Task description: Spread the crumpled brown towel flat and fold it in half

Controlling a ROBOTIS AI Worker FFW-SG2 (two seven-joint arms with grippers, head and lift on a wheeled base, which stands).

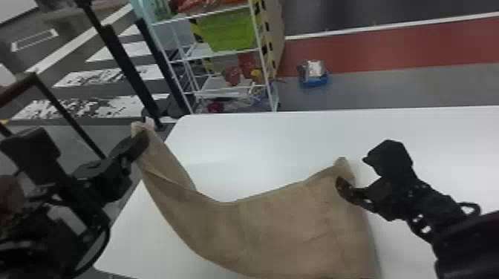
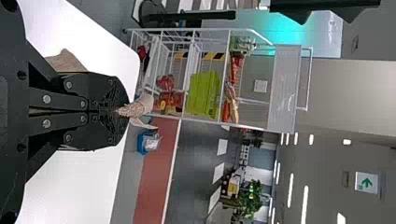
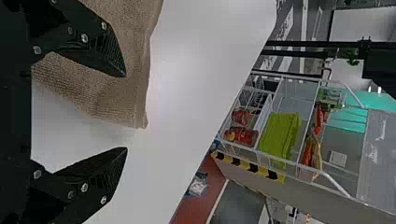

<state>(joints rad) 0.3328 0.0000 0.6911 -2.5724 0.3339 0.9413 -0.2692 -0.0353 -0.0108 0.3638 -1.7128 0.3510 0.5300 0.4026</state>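
Table (image 1: 278, 137), white: towel (image 1: 282, 226) over its near part, left end raised; whole cloth may drag or twist if the left gripper (image 2: 122, 112), jaws clamped on that end, pulls while nothing pins the rest; slack between the two ends could settle in creases if lowered without tension; right gripper (image 3: 126, 113), jaws apart at the towel's far right corner, may miss that corner if it closes too shallow. Count: one table; one rack (image 1: 219, 89); one towel; one green bin (image 1: 232, 31); two grippers.

Towel (image 1: 282, 230) partly on table (image 1: 260, 148) — shelf (image 1: 219, 87) behind.
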